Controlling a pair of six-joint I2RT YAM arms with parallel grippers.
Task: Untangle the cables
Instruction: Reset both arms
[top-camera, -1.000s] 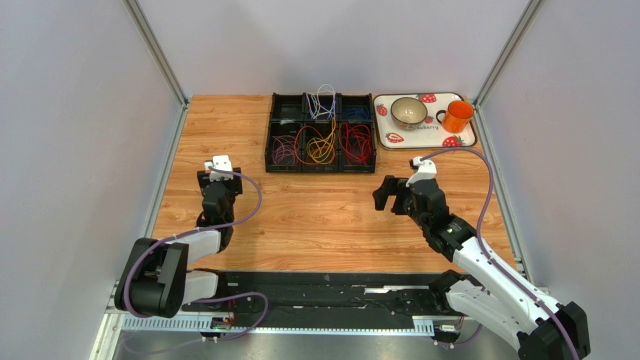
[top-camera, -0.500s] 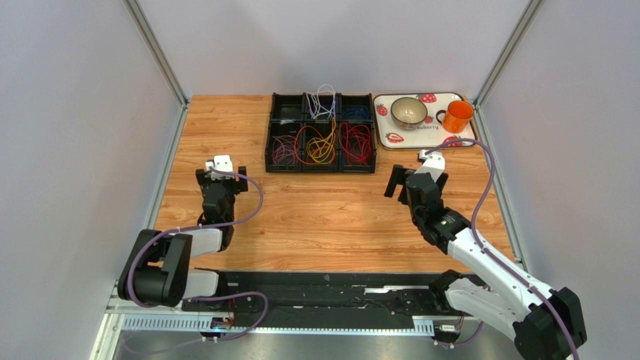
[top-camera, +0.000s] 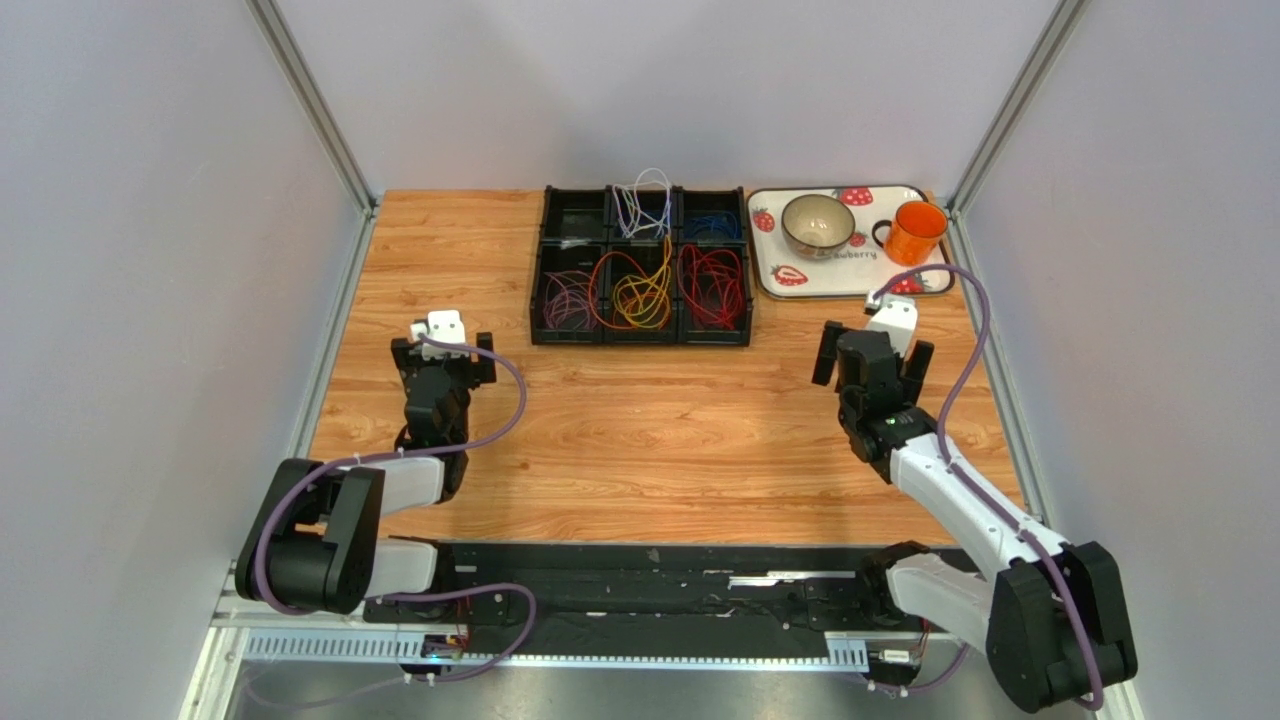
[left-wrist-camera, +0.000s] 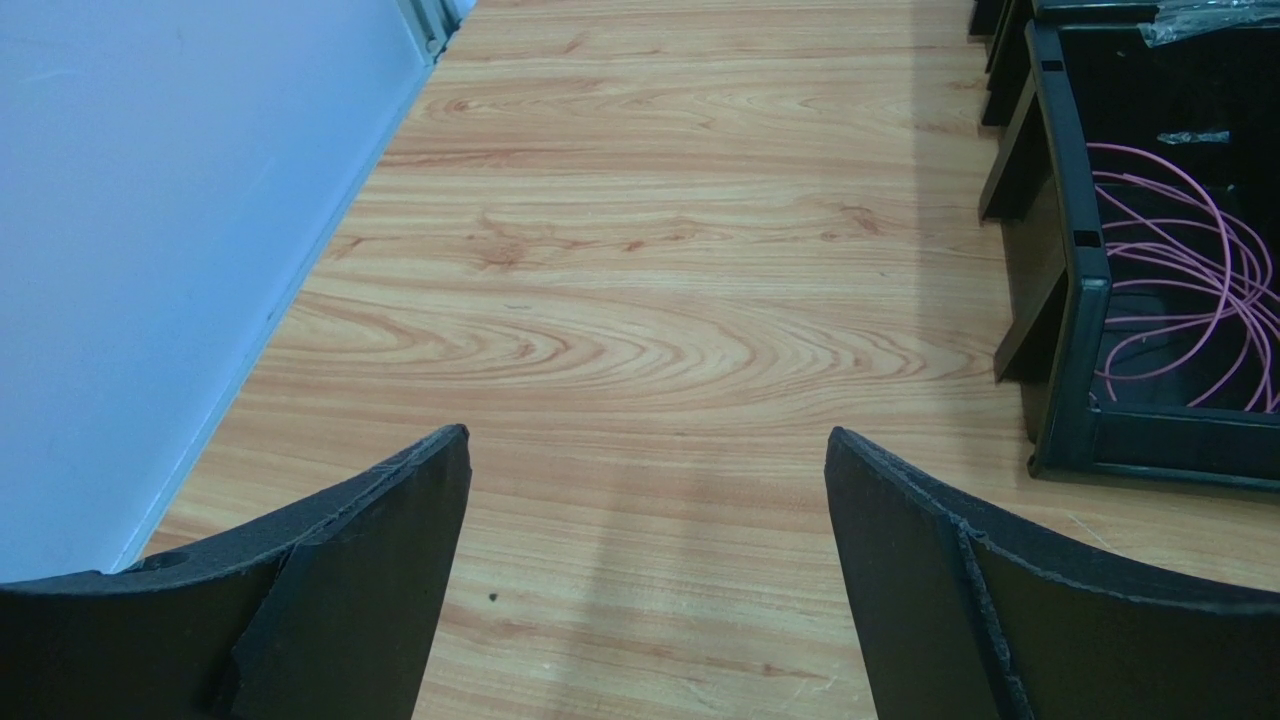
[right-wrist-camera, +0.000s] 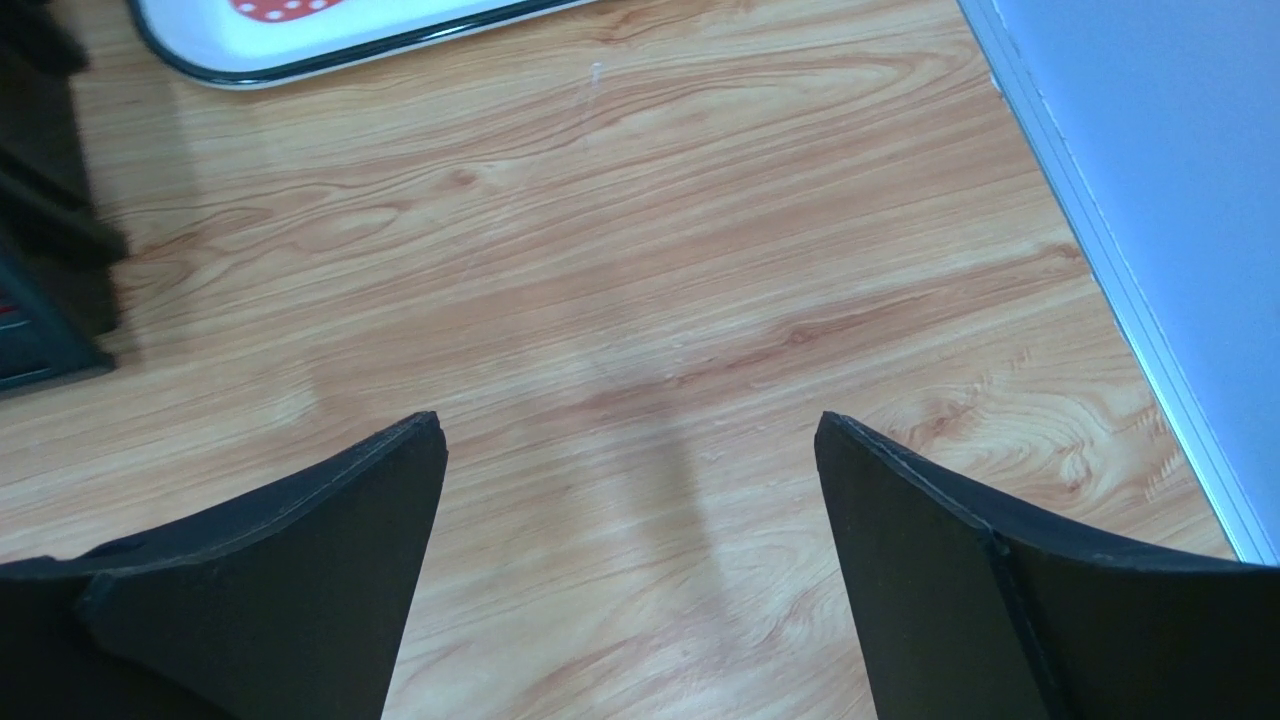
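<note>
The thin looped cables (top-camera: 642, 290) (purple, orange, yellow, red, blue, white) lie in a black plastic compartment tray (top-camera: 537, 293) at twelve o'clock on the light wooden table (top-camera: 646, 435). The left claw (left-wrist-camera: 646, 444), at nine o'clock, is released and grips nothing. The right claw (right-wrist-camera: 631, 426), at three o'clock, is likewise spread wide and empty.

The only writing I can read is on the white tray (top-camera: 864, 276) at the table's far right. It is one small dark word, printed just in front of the bowl (top-camera: 819, 225). It looks like "strawberry", though the first letters are too small to be sure.
</note>
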